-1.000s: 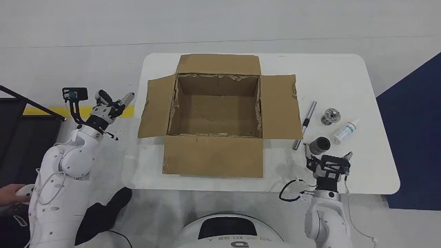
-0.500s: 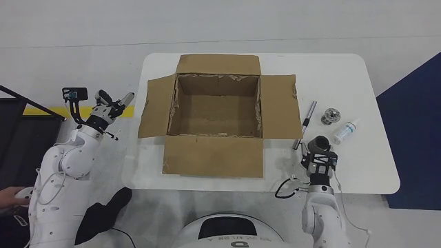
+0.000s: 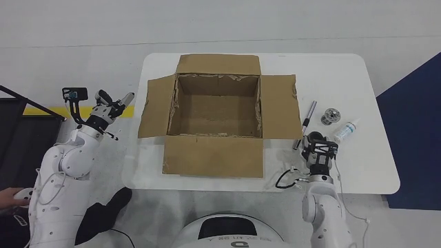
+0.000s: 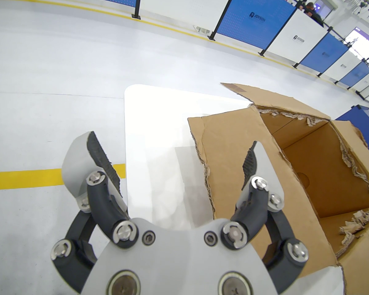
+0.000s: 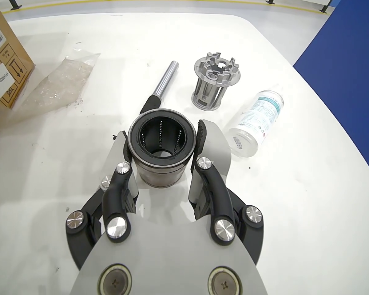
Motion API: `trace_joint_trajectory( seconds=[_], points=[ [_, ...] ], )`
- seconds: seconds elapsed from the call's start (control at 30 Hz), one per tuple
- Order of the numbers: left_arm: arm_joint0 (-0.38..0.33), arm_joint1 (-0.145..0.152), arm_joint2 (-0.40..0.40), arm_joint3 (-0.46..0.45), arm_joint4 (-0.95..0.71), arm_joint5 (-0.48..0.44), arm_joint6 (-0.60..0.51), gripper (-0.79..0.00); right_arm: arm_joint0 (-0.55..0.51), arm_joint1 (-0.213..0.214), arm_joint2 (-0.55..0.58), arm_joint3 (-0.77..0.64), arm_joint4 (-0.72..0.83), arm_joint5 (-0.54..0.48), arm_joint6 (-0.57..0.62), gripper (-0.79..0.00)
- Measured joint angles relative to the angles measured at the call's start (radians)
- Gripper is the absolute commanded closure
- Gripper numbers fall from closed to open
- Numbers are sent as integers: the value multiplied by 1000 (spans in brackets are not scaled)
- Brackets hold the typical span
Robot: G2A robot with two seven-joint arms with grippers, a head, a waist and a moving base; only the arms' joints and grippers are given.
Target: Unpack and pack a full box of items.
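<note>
While the cardboard box [image 3: 217, 114] stands open on the counter [image 3: 344, 76], a steel sleeve [image 5: 161, 151] stands upright on the box's right, inside the right hand [image 5: 163, 141]; I cannot tell whether it is pinched. The left hand [image 4: 172, 147] hangs spread, off the box's left. A bottle [image 5: 258, 118] with a printed label lies beyond the sleeve.

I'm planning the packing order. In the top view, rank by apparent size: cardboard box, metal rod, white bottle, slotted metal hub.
1. cardboard box
2. metal rod
3. white bottle
4. slotted metal hub
Bottle and hub look close; that order is unsure.
</note>
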Motion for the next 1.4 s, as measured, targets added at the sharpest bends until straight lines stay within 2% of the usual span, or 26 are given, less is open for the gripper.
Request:
trace_joint_trajectory(
  seconds=[0.03,0.1,0.13,0.17,0.37,0.53,0.63,0.77,0.87,0.97,1.07,1.4],
  points=[
    [0,0,0,0,0,0,0,-785,2,1,-1,0,0,1,4,-376],
    [0,0,0,0,0,0,0,-785,8,2,-1,3,0,6,18,-280],
    [0,0,0,0,0,0,0,-785,11,2,-1,5,-1,8,24,-102],
    [0,0,0,0,0,0,0,-785,14,3,0,6,0,8,30,0],
    [0,0,0,0,0,0,0,-785,1,8,19,-20,36,-3,31,0],
    [0,0,0,0,0,0,0,-785,-60,14,53,-83,127,-99,-21,0],
    [0,0,0,0,0,0,0,-785,-109,19,86,-128,219,-194,-62,0],
    [0,0,0,0,0,0,0,-785,-157,26,124,-161,422,-398,-99,0],
    [0,0,0,0,0,0,0,-785,-151,35,155,-138,615,-579,-62,0],
    [0,0,0,0,0,0,0,-785,-123,43,182,-106,761,-673,-5,0],
    [0,0,0,0,0,0,0,-785,-106,50,205,-88,834,-712,25,0],
    [0,0,0,0,0,0,0,-785,-107,52,211,-88,838,-723,25,0]
  ],
)
